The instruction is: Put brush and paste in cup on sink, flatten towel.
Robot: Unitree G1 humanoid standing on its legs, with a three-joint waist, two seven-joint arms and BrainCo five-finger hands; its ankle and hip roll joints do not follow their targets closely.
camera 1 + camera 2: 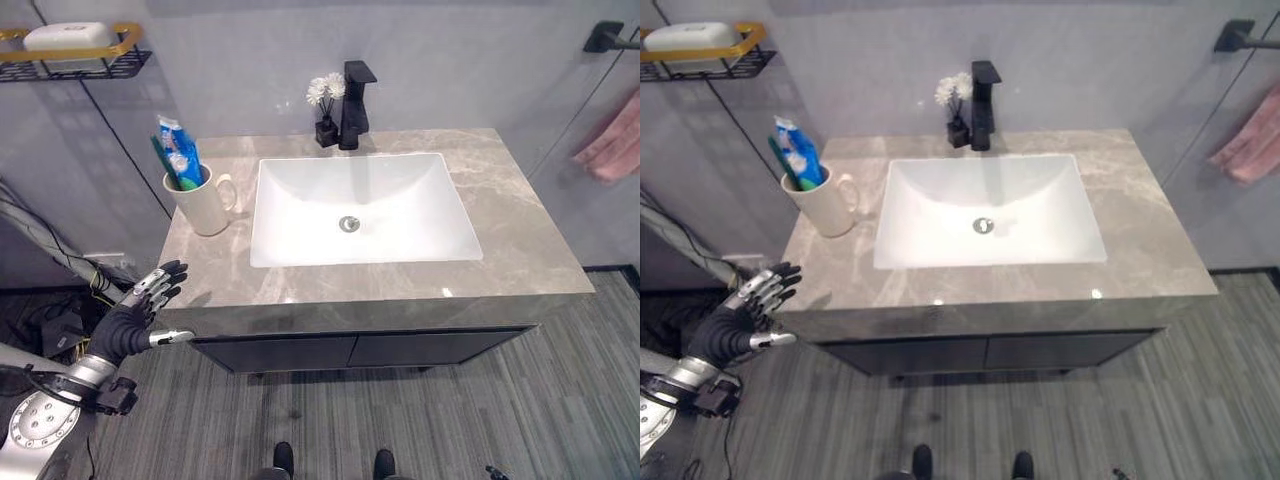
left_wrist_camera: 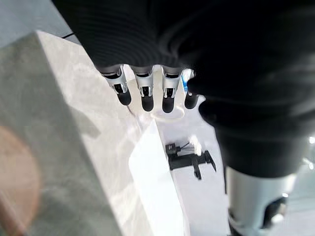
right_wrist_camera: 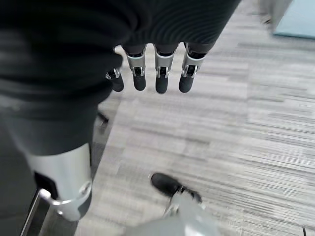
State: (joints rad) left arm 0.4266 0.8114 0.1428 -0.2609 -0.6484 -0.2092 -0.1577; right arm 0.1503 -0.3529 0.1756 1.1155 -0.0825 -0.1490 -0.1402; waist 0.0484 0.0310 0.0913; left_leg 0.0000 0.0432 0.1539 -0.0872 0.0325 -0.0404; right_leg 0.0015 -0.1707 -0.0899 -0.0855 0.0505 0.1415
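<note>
- The left hand (image 1: 140, 305) hangs off the near left corner of the counter (image 1: 520, 250), fingers (image 2: 144, 93) straight and relaxed, thumb out to the side, holding nothing; it is beside the counter's edge, not on it.
- The right hand (image 3: 147, 73) is low over the floor (image 3: 236, 123), fingers loosely straight, nothing in its grasp.
- The brush (image 1: 160, 160) and the paste (image 1: 178, 150) already stand in the cup (image 1: 200, 205) at the far left of the counter, leaning against the rim; that half of the task looks done.
- The cup is probably ceramic, stiff and breakable, smooth enough to slip; its handle faces right toward the sink (image 1: 360, 205); no need to touch it now.
- The towel (image 1: 612, 145) hangs pink on the right wall, below a dark bar (image 1: 610, 38), well apart from both hands; it is bunched rather than flat.
- The towel should be soft, light and limp; it will drag and fold rather than slide; judged best taken at a lower corner or smoothed with open fingers downward.
- The counter's right edge lies between the robot and the towel; the right side of the counter is bare; the tap (image 1: 355, 100) and a small vase (image 1: 326, 110) sit at the far edge, out of the way.
- A shelf (image 1: 70, 55) with a white block is on the far left wall.
</note>
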